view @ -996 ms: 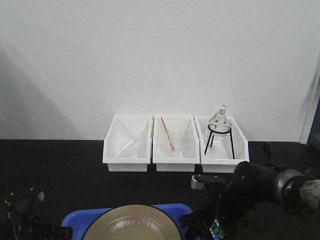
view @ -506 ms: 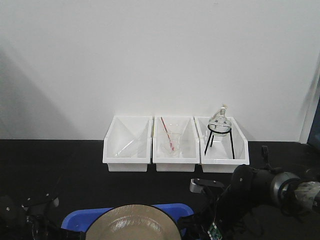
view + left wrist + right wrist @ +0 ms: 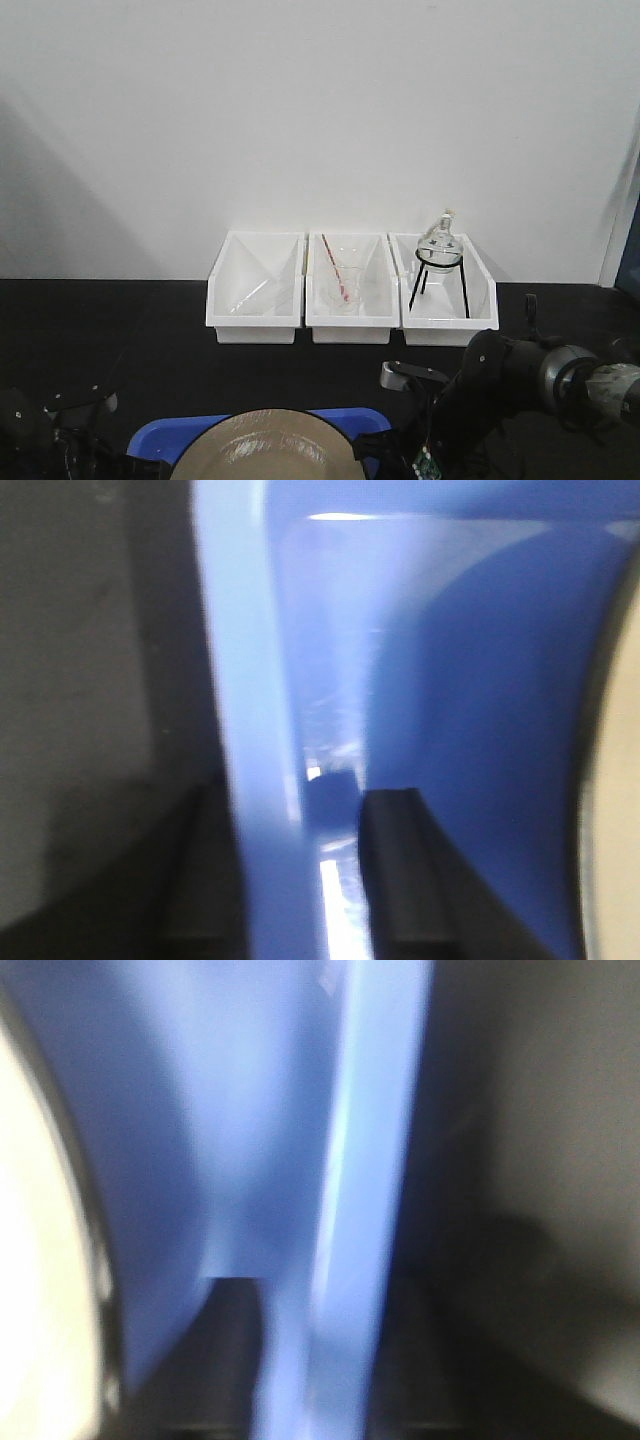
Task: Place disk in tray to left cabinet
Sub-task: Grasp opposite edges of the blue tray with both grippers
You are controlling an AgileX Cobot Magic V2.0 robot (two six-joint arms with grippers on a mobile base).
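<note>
Quick update from the remote seat: the disk [image 3: 265, 452] sits inside the blue tray [image 3: 150, 442] at the near edge of the black tabletop [image 3: 150, 350], nearly filling it. On the left wrist cam the left gripper [image 3: 300, 875] has its dark fingers [image 3: 398, 870] either side of the tray's rim, pinched onto it. The right gripper [image 3: 320, 1365] looks the same, nipped onto the opposite rim, though that feed is pretty smeared. Compared with a second ago on the front cam, both arms have sunk a bit. The right arm [image 3: 500, 375] rides lower and the left arm [image 3: 40, 435] has dropped toward the bottom corner. Tray and disk barely shifted. The three white bins [image 3: 255, 295] at the back, the beaker [image 3: 343, 285] and the round flask [image 3: 440, 240] on its tripod haven't budged.
</note>
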